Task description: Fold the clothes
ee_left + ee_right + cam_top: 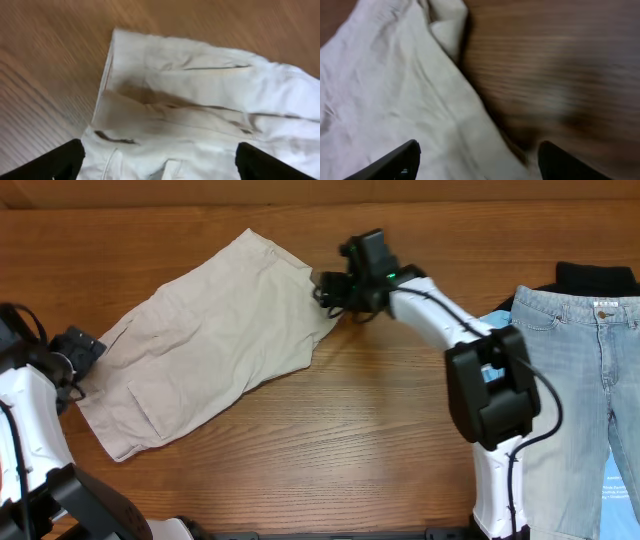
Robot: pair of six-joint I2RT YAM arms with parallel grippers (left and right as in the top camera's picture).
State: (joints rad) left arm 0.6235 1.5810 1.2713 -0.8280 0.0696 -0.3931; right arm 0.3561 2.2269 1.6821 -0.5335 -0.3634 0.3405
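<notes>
Two arms bracket the beige shorts [210, 345], which lie flat and slanted on the left half of the tabletop [380, 440], well apart from the jeans [590, 400] at the right. The left end effector [90, 352] hangs spread over the near-left end. The right end effector [328, 288], also spread, sits over the far-right corner, holding nothing. To fold well, each should probably pinch every layer at its edge, then lift evenly so the halves align.

Light blue jeans [590, 380] flat on wooden table [380, 430] (far right); black garment [595, 277] beneath.
</notes>
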